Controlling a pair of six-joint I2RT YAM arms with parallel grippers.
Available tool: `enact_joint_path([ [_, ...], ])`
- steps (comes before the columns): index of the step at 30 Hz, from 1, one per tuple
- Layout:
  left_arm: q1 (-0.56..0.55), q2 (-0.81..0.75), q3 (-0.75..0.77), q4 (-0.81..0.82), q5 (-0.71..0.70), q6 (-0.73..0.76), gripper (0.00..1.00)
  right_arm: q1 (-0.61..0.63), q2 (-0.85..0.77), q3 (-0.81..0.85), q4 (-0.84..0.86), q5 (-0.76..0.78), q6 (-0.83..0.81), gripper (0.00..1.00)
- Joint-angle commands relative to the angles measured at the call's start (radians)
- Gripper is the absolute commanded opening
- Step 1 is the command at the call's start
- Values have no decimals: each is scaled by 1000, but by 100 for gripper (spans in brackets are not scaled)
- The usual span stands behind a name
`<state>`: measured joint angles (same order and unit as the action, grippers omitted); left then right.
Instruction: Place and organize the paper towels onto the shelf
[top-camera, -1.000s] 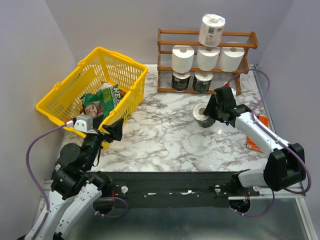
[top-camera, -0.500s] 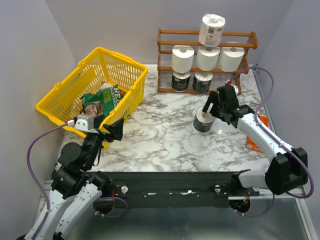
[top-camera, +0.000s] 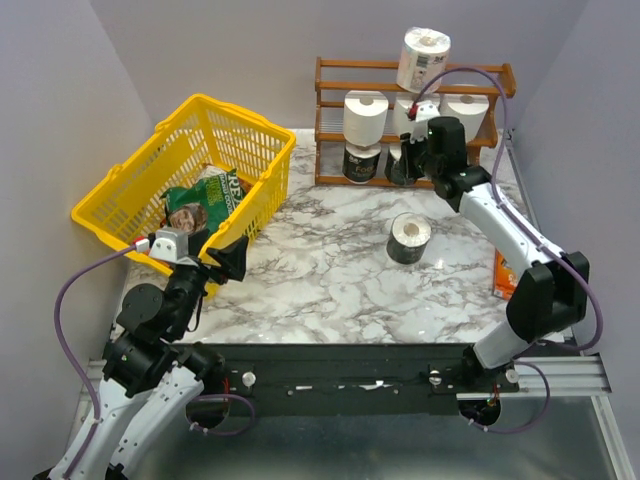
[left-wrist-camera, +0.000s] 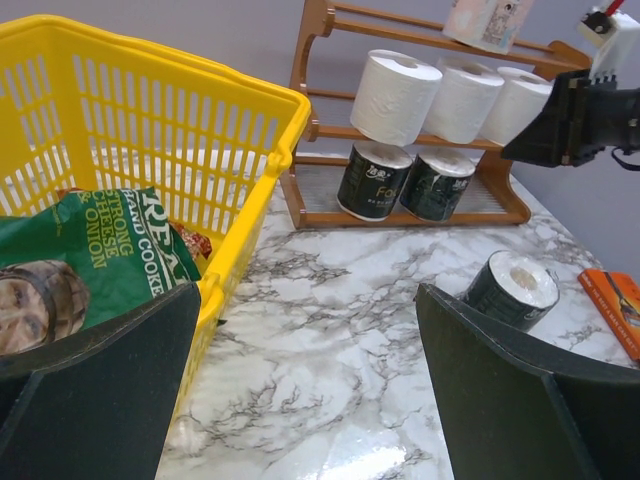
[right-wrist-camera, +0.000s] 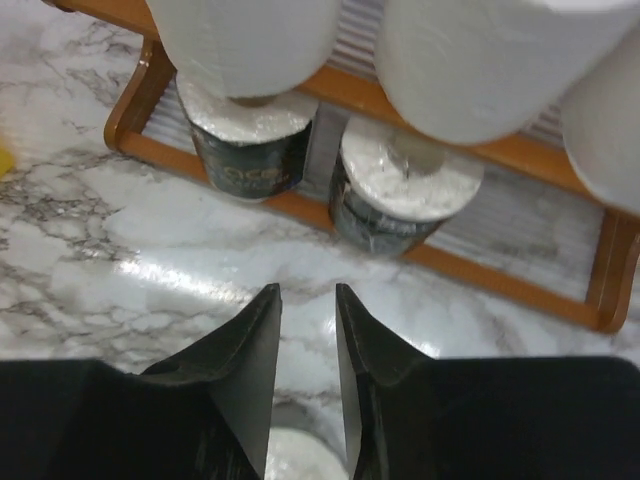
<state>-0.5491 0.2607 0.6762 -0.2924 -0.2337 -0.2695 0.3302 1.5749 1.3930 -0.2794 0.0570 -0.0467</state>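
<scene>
6 paper towels (top-camera: 366, 117) sat on the shelf (top-camera: 322, 120), 1 dark-wrapped roll (top-camera: 408, 238) out on the tabletop (top-camera: 330, 270) yet to go up — and the right end effector (right-wrist-camera: 305, 295) hovered before the shelf, jaws narrow, gripping nothing.

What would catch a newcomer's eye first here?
Probably the bright yellow basket at the left, with a green snack bag inside. Then the wooden shelf at the back, lined with white paper rolls, plus a wrapped roll perched on top. A lone dark-wrapped roll sits on the marble table in front.
</scene>
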Motion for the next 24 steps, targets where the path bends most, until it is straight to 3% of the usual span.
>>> enact_joint_path([
  [1, 3, 2, -7, 9, -39, 16, 99, 20, 62, -51, 306, -147, -283, 30],
  [5, 2, 3, -3, 6, -52, 18, 99, 79, 114, -181, 656, -158, -634, 27],
  [8, 3, 6, -3, 4, -61, 18, 99, 112, 180, -201, 756, -152, -815, 27],
  [18, 5, 23, -4, 4, -72, 21, 99, 113, 410, 27, 758, -83, -892, 24],
  [24, 5, 23, -4, 4, -78, 19, 99, 113, 464, 89, 747, -65, -917, 21],
])
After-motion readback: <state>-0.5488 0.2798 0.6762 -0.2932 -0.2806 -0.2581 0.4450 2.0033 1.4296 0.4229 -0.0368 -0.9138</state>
